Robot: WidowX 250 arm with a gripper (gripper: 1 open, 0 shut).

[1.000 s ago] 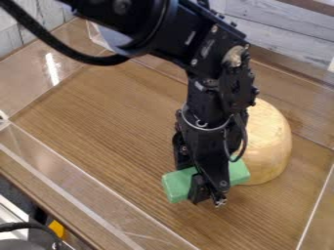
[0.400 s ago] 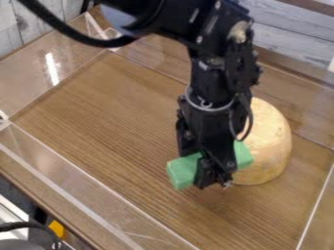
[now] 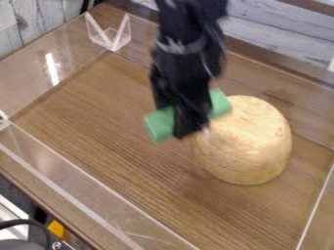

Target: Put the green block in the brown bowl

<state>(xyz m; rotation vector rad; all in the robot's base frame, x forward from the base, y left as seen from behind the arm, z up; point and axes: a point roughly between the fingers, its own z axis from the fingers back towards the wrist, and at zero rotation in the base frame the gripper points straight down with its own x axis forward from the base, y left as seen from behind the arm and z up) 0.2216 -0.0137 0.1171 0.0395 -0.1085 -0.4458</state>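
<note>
Now the green block [image 3: 183,114] is off the table [image 3: 92,127]: a second ago it lay on the wood at the foot of the brown bowl [image 3: 248,142] with the pincer [image 3: 183,119] closed across its middle, and since then the arm has carried it up and to the left in the picture, so that it hangs in the air just left of the bowl's upper flank. The lift has held, which I judge to mean the pick-up step is done and what remains is the carry to the bowl and the release.

Going left to right: the bare wood-grain table with its clear side walls, then the block, then the bowl. The block is a short bright green bar, matte, held roughly level with a slight tilt; its left end sticks out clear of the dark fingers and its right end shows as a small green patch on the other side, near the bowl's top. The pincer is clamped on the bar's middle, pointing down.

The bowl is a big, pale tan, speckled dome resting on the table, rounded side up as far as this view shows; no opening is visible, so where the block can settle on it I cannot tell.
</note>
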